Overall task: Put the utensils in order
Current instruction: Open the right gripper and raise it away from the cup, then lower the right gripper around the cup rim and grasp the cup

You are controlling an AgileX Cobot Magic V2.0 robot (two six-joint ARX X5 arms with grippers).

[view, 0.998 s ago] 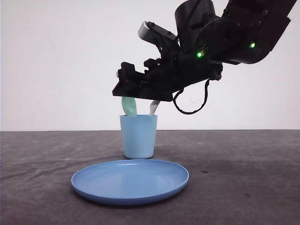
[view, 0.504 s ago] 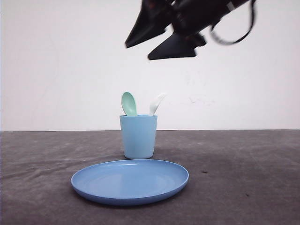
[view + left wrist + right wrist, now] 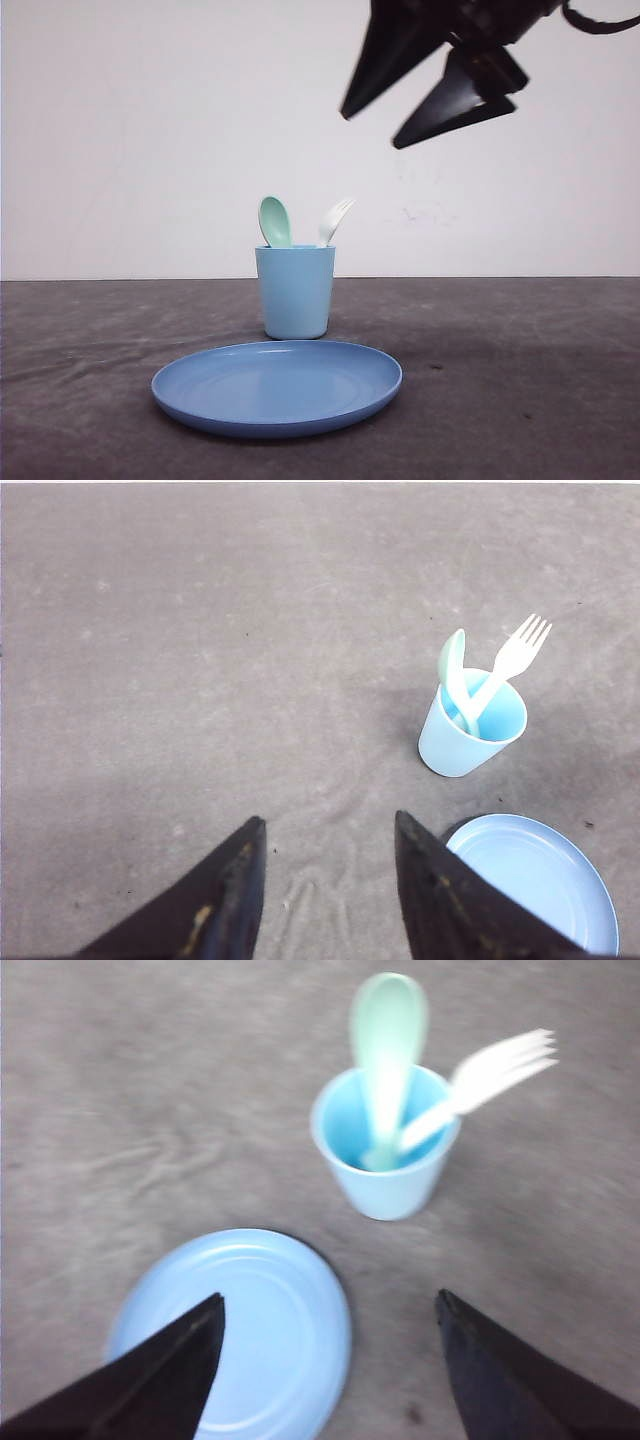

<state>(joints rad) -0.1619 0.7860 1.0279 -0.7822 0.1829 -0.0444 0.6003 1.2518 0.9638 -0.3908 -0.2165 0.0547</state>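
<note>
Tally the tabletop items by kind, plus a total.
Spoon: 1 (mint green, standing in the cup)
Fork: 1 (white, standing in the cup)
Cup: 1 (light blue, upright)
Plate: 1 (blue, nothing on it)
Total: 4

A mint-green plastic spoon [image 3: 275,221] and small white plastic fork [image 3: 335,219] stand handles-down, leaning apart, inside a light blue cup [image 3: 295,292].

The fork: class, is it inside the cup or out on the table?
Inside. The fork stands handle-down in the cup, tines above the rim, beside the spoon.
</note>
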